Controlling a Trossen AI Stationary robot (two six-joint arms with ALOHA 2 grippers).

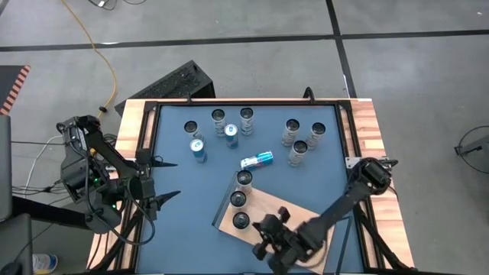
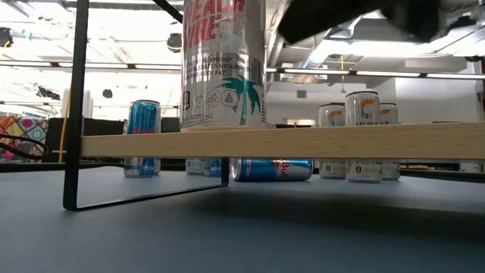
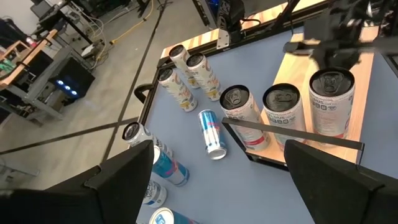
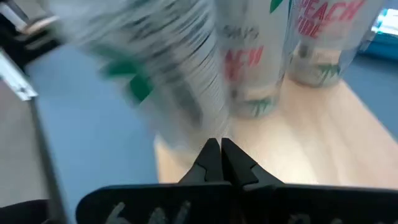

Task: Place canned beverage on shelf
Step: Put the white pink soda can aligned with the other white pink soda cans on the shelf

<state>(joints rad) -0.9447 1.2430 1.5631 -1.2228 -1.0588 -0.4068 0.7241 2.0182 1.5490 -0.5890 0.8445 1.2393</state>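
Observation:
The shelf (image 1: 275, 212) is a light-wood board on a dark frame at the table's near middle; it also shows in the low view (image 2: 303, 142). Three white cans (image 1: 238, 198) stand in a row on its left end. My right gripper (image 1: 263, 229) is shut, level over the shelf's near end, its fingertips (image 4: 221, 149) close to the nearest can (image 4: 168, 74). My left gripper (image 1: 170, 180) is open and empty over the table's left side, also seen in its wrist view (image 3: 224, 186). My right gripper's shut fingertips (image 4: 211, 152) stand well above the board near the nearest can (image 4: 186, 134). I cannot tell whether they touch it. The can stands upright on the shelf.
Several white cans (image 1: 299, 149) and blue cans (image 1: 199, 149) stand on the far half of the blue table. One blue can (image 1: 257, 160) lies on its side just beyond the shelf. The shelf's right part (image 1: 298, 214) is bare wood.

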